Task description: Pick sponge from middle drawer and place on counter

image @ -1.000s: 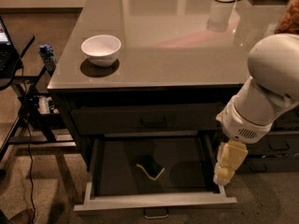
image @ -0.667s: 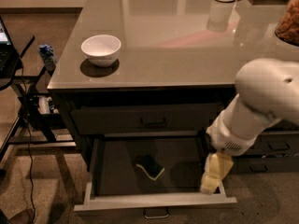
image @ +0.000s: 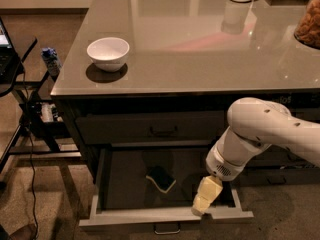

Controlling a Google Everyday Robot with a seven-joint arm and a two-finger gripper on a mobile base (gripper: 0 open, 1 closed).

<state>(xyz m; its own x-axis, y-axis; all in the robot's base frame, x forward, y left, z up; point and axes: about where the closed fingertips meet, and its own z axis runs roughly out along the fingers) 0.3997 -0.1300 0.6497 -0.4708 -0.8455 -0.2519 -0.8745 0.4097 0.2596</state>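
Swing the gripper [image: 206, 202], empty and with an opening impossible to tell, from over a front corner of the middle drawer [image: 165, 215] inward to the sponge [image: 161, 178] lying askew near the drawer's centre, then descend squarely across it before lifting toward the counter [image: 200, 59] above.

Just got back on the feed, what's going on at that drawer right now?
The robot's arm is reaching down to the open middle drawer, with the hand low over the drawer's front right corner. The sponge lies near the centre of the drawer floor, apart from the hand and not gripped. It is not yet on the counter, where a white bowl sits.
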